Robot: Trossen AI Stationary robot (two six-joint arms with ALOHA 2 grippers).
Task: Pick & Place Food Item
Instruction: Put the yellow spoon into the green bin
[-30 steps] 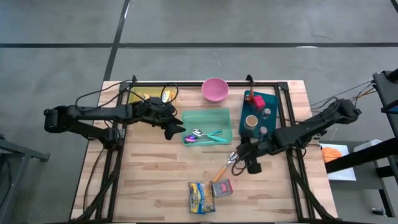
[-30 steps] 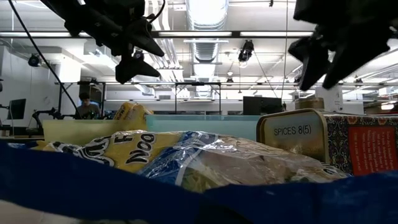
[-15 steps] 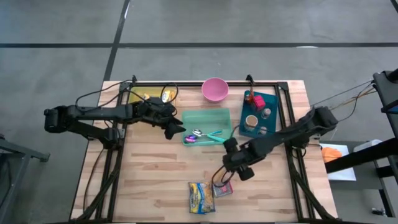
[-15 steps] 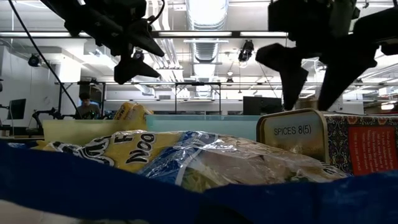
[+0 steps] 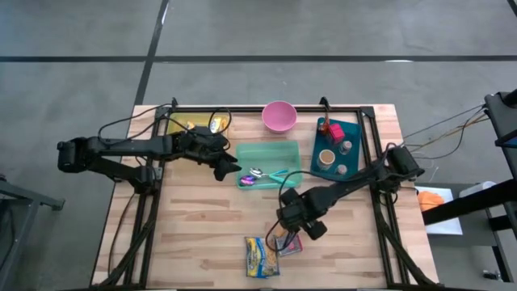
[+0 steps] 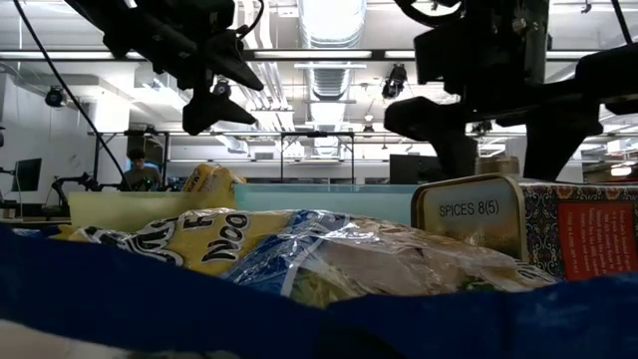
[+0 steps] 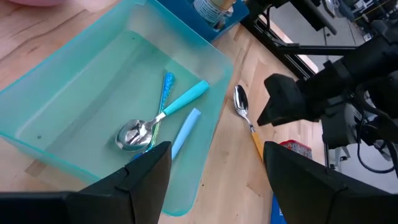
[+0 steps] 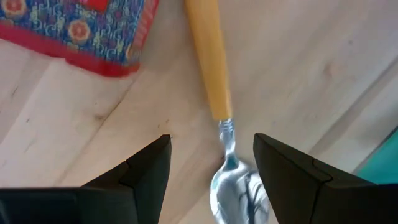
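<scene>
Right claw [image 8: 211, 168] hangs released over the orange-handled spoon [image 8: 214, 93] on the counter [image 5: 202, 234], beside the spice box [image 5: 289, 243] and noodle packet [image 5: 261, 257]. Left claw [image 7: 214, 180], released, hovers by the teal bin [image 7: 74, 87].

Even overhead brightness, ceiling lights [image 6: 329, 20] glaring behind silhouetted arms, nearest noodle packet [image 6: 299, 264] blurring.

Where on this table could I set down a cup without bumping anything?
The bare wood of the table in front of the green tray, left of the noodle packet, is free. So is the front right corner, right of the spice tin. It is crowded at the back, from the yellow tray past the pink bowl to the blue tray.
</scene>
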